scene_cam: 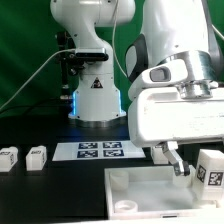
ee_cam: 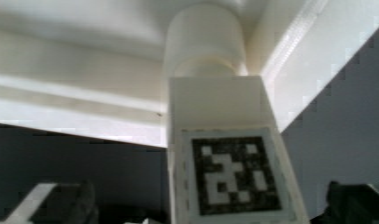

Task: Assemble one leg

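In the wrist view a leg (ee_cam: 227, 150) fills the middle, its marker tag facing the camera and its round peg (ee_cam: 207, 45) pointing toward the white tray-like panel (ee_cam: 97, 90). My gripper (ee_cam: 200, 208) is open. Its dark fingertips (ee_cam: 47, 205) stand well apart from the leg on both sides. In the exterior view the gripper (scene_cam: 177, 163) hangs low over the panel (scene_cam: 140, 195), and a tagged leg (scene_cam: 210, 170) shows just to the right of its fingers. I cannot tell if the leg touches the panel.
Two more legs (scene_cam: 8, 157) (scene_cam: 37, 155) lie at the exterior view's left. The marker board (scene_cam: 100, 150) lies in front of the arm's base (scene_cam: 95, 100). The table is black, with a green backdrop behind.
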Robot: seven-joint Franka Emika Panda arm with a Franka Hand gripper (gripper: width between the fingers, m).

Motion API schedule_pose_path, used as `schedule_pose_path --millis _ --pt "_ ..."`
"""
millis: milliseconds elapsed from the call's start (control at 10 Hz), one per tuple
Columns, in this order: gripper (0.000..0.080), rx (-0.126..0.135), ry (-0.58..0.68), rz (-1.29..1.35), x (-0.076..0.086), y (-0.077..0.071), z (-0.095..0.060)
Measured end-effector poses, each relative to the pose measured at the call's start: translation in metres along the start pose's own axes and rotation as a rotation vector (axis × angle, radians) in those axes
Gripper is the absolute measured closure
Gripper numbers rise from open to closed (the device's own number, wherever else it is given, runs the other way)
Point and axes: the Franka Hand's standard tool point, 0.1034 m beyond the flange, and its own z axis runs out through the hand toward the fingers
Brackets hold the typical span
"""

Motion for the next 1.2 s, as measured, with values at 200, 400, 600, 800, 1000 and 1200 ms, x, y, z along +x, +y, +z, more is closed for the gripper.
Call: schedule_pose_path --millis 200,400,600,800,1000,1200 --pt "0.0151 0.0 0.0 -0.008 0.0 0.0 0.0" --pt "0.0151 0.006 -0.06 -0.014 -0.004 -0.001 0.001" --pt "0.0151 0.02 -0.177 -0.01 -0.001 -0.004 -0.008" --pt "0.0151 0.037 -0.407 -0.007 0.001 -0.004 -0.013" --pt "0.0151 0.049 -0.613 -0.009 -0.005 -0.002 -0.015" --pt "0.0151 0.054 -0.707 -0.009 0.0 -0.002 -0.014"
